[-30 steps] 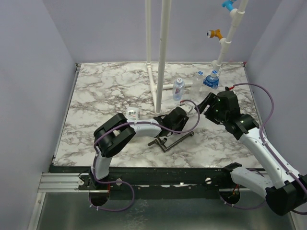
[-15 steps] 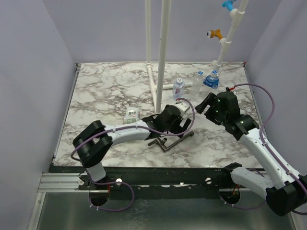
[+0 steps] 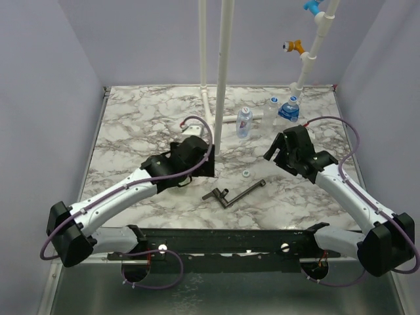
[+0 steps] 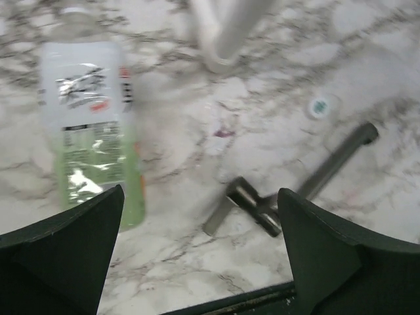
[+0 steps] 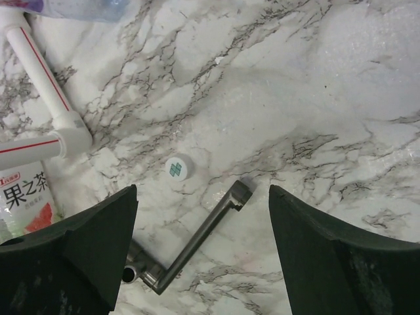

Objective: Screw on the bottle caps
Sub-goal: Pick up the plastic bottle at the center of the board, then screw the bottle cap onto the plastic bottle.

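The left gripper (image 4: 203,262) hung wide open and empty over the counter (image 4: 190,151). The green-labelled bottle (image 4: 92,131) was just ahead of its left finger, and a white cap (image 4: 319,106) lay loose past the black T-shaped tool (image 4: 289,190). The right gripper (image 5: 203,256) was also spread wide and held nothing, poised above that cap and tool, while three more bottles (image 3: 244,121) stood at the back of the counter near the white pipes (image 3: 223,65).
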Available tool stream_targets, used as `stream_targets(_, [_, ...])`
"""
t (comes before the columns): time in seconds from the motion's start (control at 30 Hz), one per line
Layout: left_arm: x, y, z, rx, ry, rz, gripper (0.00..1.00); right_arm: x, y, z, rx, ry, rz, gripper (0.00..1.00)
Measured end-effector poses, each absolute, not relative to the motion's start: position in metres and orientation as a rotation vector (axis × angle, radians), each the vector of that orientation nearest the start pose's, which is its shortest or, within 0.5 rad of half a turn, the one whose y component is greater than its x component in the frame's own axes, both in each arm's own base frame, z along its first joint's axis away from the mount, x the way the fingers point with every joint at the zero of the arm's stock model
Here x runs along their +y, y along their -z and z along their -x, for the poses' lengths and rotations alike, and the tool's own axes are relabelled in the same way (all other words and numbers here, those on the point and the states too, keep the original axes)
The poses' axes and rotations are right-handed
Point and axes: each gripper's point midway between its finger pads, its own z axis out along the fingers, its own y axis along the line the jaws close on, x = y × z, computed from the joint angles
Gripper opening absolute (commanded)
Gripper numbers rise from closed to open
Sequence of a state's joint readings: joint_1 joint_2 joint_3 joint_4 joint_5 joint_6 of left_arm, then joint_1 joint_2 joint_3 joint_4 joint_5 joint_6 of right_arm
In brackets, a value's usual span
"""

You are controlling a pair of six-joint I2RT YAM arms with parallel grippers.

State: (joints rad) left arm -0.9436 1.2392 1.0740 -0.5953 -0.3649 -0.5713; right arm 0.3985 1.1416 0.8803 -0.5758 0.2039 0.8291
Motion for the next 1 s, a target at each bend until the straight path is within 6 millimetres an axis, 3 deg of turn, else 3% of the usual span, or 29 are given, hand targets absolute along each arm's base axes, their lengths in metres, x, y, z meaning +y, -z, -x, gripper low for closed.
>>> stream_targets(0.17, [-0.165, -0.167, -0.268, 2.353, 0.177, 0.099, 0.99, 0.118, -0.132, -0.287, 2.362, -0.330, -0.594, 0.84])
stream_targets(0.27, [-0.135, -0.145, -0.288, 2.411, 0.085, 0.193, 0.99, 0.120, -0.133, -0.289, 2.360, -0.340, -0.578, 0.84])
stream_targets(0.47, [-0.136, -0.088, -0.300, 2.585, 0.049, 0.111, 0.99, 0.123, -0.129, -0.290, 2.378, -0.344, -0.549, 0.84])
stream_targets(0.63, [-0.138, -0.066, -0.312, 2.646, 0.075, 0.065, 0.98, 0.125, -0.131, -0.292, 2.374, -0.362, -0.531, 0.84])
stream_targets(0.67, [-0.138, -0.062, -0.316, 2.653, 0.078, 0.053, 0.94, 0.126, -0.131, -0.292, 2.372, -0.363, -0.525, 0.84])
stream_targets(0.77, [-0.139, -0.052, -0.323, 2.664, 0.082, 0.029, 0.72, 0.126, -0.131, -0.293, 2.374, -0.362, -0.506, 0.84])
stream_targets(0.83, [-0.140, -0.051, -0.326, 2.657, 0.084, 0.007, 0.41, 0.126, -0.128, -0.293, 2.384, -0.352, -0.489, 0.81])
stream_targets(0.87, [-0.142, -0.052, -0.329, 2.648, 0.091, -0.001, 0.33, 0.126, -0.126, -0.293, 2.395, -0.345, -0.477, 0.81])
stream_targets(1.0, [-0.149, -0.059, -0.339, 2.613, 0.131, -0.050, 0.17, 0.128, -0.109, -0.293, 2.460, -0.304, -0.398, 0.81])
